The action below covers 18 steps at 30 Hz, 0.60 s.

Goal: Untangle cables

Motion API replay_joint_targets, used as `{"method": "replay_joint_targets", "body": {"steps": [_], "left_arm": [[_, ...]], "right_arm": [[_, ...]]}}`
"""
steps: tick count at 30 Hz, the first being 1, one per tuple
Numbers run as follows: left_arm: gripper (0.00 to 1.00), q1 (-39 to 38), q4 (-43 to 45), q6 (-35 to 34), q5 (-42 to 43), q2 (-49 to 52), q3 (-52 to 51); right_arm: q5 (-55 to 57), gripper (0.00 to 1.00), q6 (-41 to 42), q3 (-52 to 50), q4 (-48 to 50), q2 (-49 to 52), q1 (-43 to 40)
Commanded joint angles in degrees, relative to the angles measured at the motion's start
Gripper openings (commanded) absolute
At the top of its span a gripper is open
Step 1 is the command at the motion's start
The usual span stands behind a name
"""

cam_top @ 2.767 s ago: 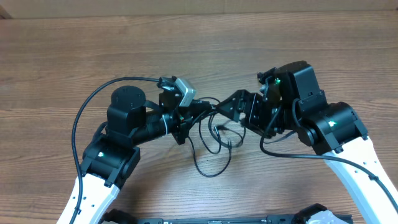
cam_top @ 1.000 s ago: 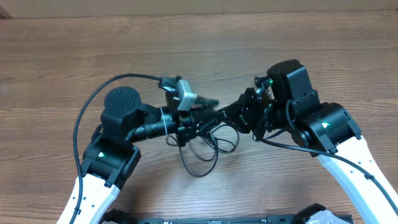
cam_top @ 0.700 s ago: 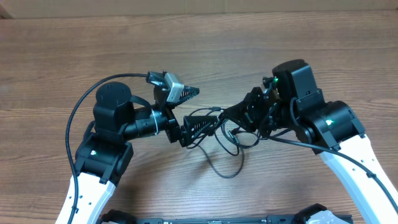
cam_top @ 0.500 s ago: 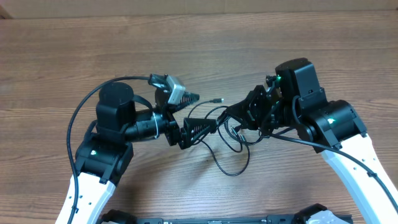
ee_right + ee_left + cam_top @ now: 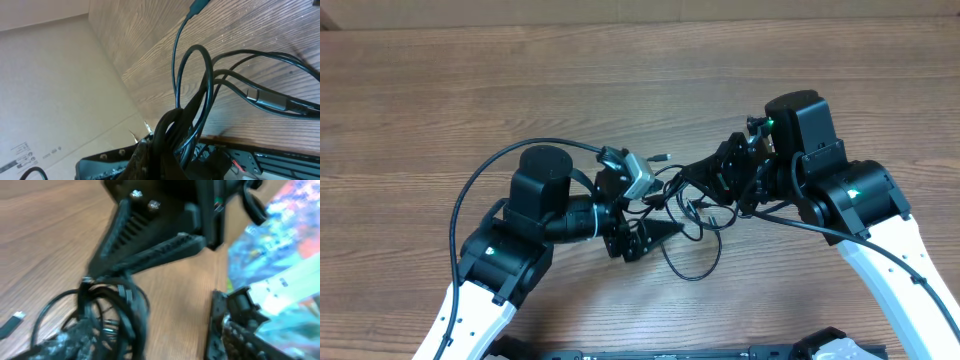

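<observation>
The cables (image 5: 688, 210) are thin black cords bunched between the two arms, with one loop (image 5: 695, 268) trailing onto the table toward the front. My right gripper (image 5: 708, 178) is shut on the top of the bunch. In the right wrist view the cords (image 5: 200, 85) fan out from its clamped jaws (image 5: 170, 150), and one plug end (image 5: 199, 5) lies far off. My left gripper (image 5: 658, 215) stands open at the left side of the tangle. In the left wrist view its fingers (image 5: 235, 330) are wide apart, with cords (image 5: 112, 315) against the left one and bare wood between.
A silver-tipped plug (image 5: 664, 157) pokes out behind the tangle, and a plug tip (image 5: 15, 318) shows in the left wrist view. The left arm's thick black wire (image 5: 485, 180) arcs over the wooden table (image 5: 640, 70). A cardboard wall (image 5: 45, 75) stands beside it.
My left gripper opened and let go of the cords, drew back left, then came right again to the tangle. The loose loop slid right. The right gripper closed on the bunch.
</observation>
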Motion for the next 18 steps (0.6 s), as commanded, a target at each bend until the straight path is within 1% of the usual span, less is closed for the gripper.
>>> {"method": "replay_joint_targets", "body": {"steps": [1, 2, 3, 5, 8, 9, 11, 13, 14, 18], "left_arm": [[0.72, -0.42, -0.02, 1.36, -3.85, -0.2, 0.52], [0.7, -0.42, -0.17, 1.38, -4.63, -0.17, 0.52], [0.62, -0.42, -0.96, 1.81, -7.82, -0.17, 0.52], [0.53, -0.39, -2.01, 1.81, -10.73, -0.17, 0.52], [0.5, -0.37, -2.89, 1.79, -12.04, -0.07, 0.52], [0.47, -0.37, -2.97, 1.79, -12.02, 0.09, 0.52], [0.3, -0.37, -3.04, 1.79, -12.02, 0.35, 0.52], [0.1, -0.37, -2.78, 1.75, -12.0, 0.46, 0.52], [0.04, -0.37, -2.56, 1.73, -12.0, 0.46, 0.52], [0.04, -0.37, -1.25, 1.51, -10.56, 0.44, 0.52]], "right_arm": [[-2.16, 0.04, 0.2, 0.92, 0.57, -0.2, -0.28], [-2.49, 0.04, 0.17, 0.92, 0.57, -0.2, -0.26], [-2.58, 0.04, 0.17, 0.92, 0.57, -0.2, -0.17], [-3.04, 0.04, -0.04, 0.92, 0.55, -0.2, -0.11], [-3.43, 0.04, -0.07, 0.92, 0.5, -0.2, -0.11], [-3.63, 0.04, -0.07, 0.92, 0.52, -0.2, -0.11], [-3.58, 0.04, -0.07, 0.92, 0.52, -0.2, -0.11], [-3.58, 0.04, -0.76, 0.92, 0.5, -0.2, -0.11], [-3.54, 0.04, -1.31, 0.92, 0.48, -0.2, -0.11], [-3.28, 0.05, -4.07, 0.92, 0.37, -0.2, -0.11]]}}
